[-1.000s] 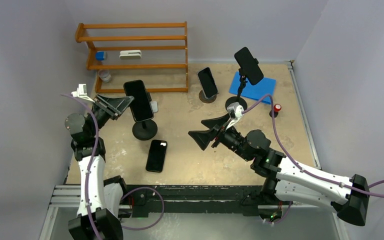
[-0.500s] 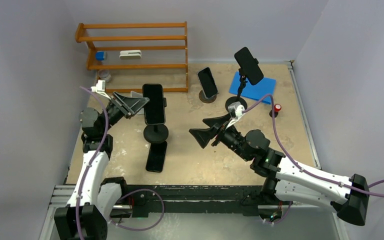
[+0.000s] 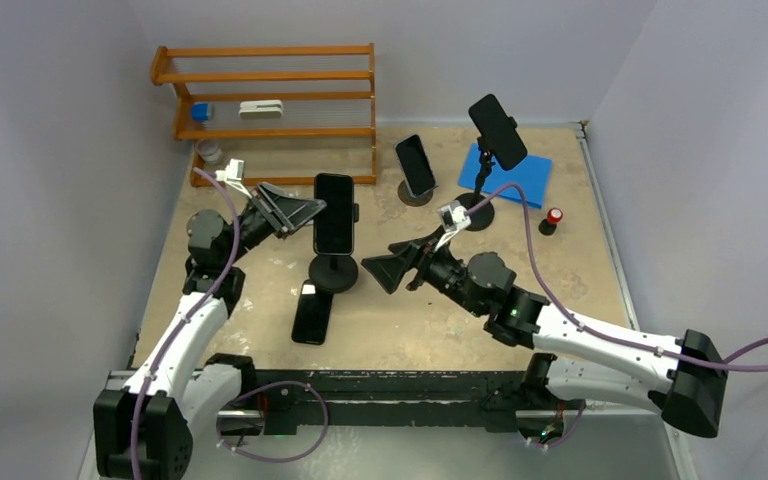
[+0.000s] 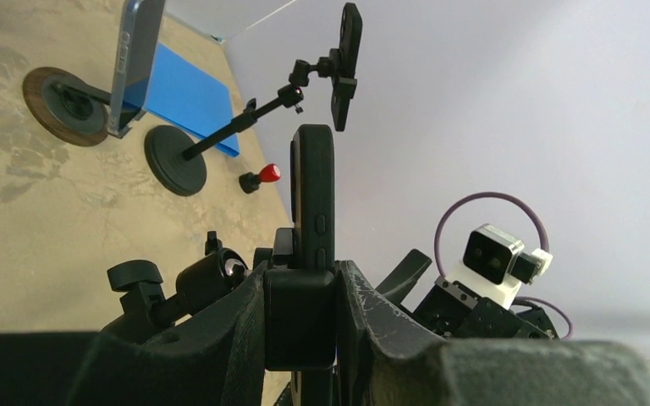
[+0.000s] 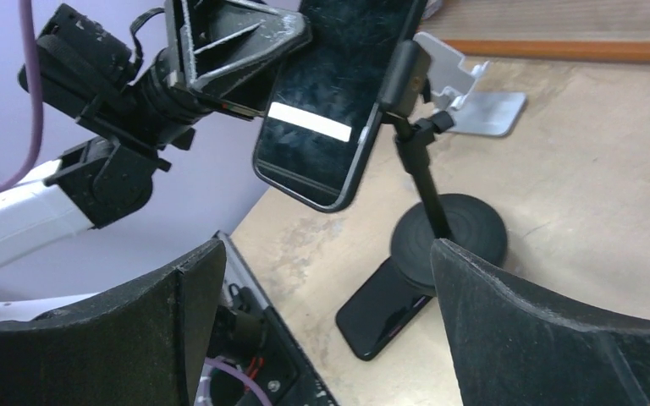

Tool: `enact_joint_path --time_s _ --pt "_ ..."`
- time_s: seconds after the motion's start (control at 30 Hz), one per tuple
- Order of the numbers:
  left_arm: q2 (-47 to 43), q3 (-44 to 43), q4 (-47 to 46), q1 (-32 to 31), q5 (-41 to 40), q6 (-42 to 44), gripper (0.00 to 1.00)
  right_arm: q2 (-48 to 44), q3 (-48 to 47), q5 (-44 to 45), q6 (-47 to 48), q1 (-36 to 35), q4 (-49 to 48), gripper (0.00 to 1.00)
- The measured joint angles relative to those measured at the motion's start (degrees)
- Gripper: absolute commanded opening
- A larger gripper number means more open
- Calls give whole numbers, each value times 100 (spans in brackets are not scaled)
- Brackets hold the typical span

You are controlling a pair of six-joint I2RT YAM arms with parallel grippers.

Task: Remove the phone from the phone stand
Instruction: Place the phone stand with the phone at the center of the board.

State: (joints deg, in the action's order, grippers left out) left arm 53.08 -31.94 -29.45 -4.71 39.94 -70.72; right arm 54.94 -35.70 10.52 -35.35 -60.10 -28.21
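Near the middle of the desk (image 3: 580,260), upright in the clamp (image 5: 402,72) of a black stand (image 3: 333,272): the phone (image 3: 333,213), dark face turned toward the right hand (image 3: 378,258), not yet out of its holder. At nine o'clock of the phone, set in from the side, the left hand (image 3: 312,208): closed to a narrow gap across the clamp block at the phone's edge, fingers (image 4: 212,338) pressed on both faces of that block in the left-wrist view. Cannot tell whether also bearing on the phone's own case. Judged as moving the stand toward the right hand, not drawing the phone out. At four o'clock of the phone, near but apart from it, the right hand: spread wide, gripping nothing, touching neither phone nor stand, with both framed between its fingers in its own wrist view. Just beside the stand's foot at seven o'clock, flat on the desk, a second phone (image 3: 312,312), in no holder. Farther off, at one and two o'clock, a third phone (image 3: 415,165) and a fourth phone (image 3: 497,130), each on a holder of its own, well apart from both hands. Done so far, by this reading: stand partly shifted toward the right hand, free hand lined up. Left to do: close the right hand around the phone's free part, pull clear of the clamp, set down on the desk.
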Motion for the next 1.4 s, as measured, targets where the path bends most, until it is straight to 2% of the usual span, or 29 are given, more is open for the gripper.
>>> enact_joint_path --time_s 0.17,0.4,0.63,0.97,1.4 --pt "125 0 -46 -387 -188 11 0 354 -249 -330 -535 190 -116 92" --pt "337 0 -221 -822 -400 101 0 662 -282 -1200 -1274 999 -581 89" --pt "588 0 -474 -1270 -612 162 0 769 -234 -1591 -1517 1067 -815 89" --pt "999 219 -1060 -1633 -791 284 0 732 -160 -1377 -1464 1073 -588 88" --pt "940 839 -1943 -1792 -866 304 0 31 380 -699 -984 1093 -70 88"
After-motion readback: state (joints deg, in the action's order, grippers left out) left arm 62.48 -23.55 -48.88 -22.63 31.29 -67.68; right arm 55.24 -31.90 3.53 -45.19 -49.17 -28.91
